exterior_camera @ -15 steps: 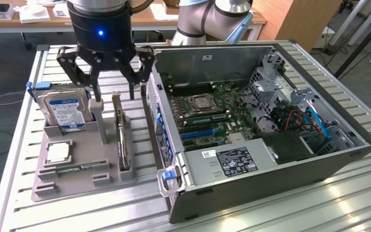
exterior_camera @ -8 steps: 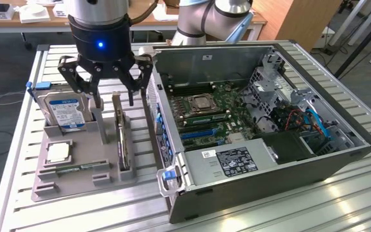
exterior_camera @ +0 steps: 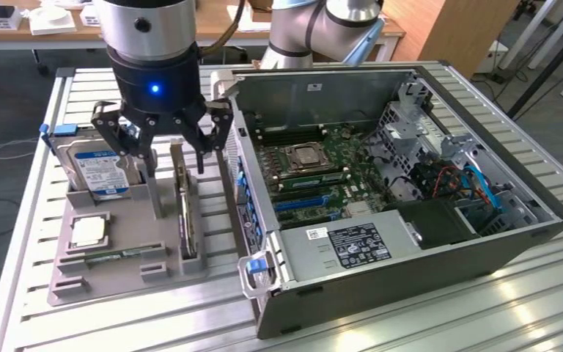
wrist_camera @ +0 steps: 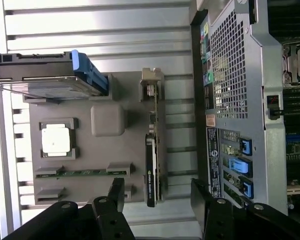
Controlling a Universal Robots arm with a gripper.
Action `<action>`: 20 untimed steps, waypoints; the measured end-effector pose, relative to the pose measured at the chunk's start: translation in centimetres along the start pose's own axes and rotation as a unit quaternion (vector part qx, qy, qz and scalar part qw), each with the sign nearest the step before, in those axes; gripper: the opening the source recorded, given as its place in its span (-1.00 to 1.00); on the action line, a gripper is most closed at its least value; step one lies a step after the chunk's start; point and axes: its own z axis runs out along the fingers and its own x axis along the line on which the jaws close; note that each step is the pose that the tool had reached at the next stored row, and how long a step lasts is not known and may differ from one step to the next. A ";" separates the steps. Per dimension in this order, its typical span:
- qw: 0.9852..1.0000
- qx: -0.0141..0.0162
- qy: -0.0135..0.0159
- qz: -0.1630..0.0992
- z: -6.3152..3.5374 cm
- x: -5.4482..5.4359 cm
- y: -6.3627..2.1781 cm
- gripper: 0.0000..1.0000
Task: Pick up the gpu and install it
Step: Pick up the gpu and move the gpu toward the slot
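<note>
The gpu (exterior_camera: pixel 182 214) is a thin dark card standing on edge in a slot of the grey holder tray (exterior_camera: pixel 115 277), beside the open computer case (exterior_camera: pixel 360 92). My gripper (exterior_camera: pixel 169 155) hangs just above the card's far end, open, its black fingers spread to either side of the card's line with nothing between them. In the wrist view the gpu (wrist_camera: pixel 151 165) runs lengthwise, and the gripper (wrist_camera: pixel 157 192) straddles the card's end, one fingertip (wrist_camera: pixel 116 189) on each side and apart from it. The motherboard (exterior_camera: pixel 311 176) lies exposed inside the case.
The holder tray (wrist_camera: pixel 107 150) also carries a silver hard drive (exterior_camera: pixel 96 174) (wrist_camera: pixel 45 82) standing upright, a processor chip (exterior_camera: pixel 88 231) (wrist_camera: pixel 56 140) and a narrow green memory stick (exterior_camera: pixel 115 254) (wrist_camera: pixel 82 173). The case's wall (wrist_camera: pixel 230 75) rises close beside the gpu. Everything rests on a slatted metal table (exterior_camera: pixel 457 315).
</note>
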 end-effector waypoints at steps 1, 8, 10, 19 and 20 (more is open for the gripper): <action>1.000 0.000 0.000 0.000 0.16 0.0 -0.02 0.29; 1.000 0.000 0.000 0.004 1.46 0.0 -0.08 0.29; 1.000 0.000 0.000 0.004 1.81 0.0 -0.10 0.29; 1.000 0.000 0.000 0.009 3.46 -0.1 -0.20 0.29; 1.000 0.000 0.000 0.010 3.63 -0.1 -0.21 0.29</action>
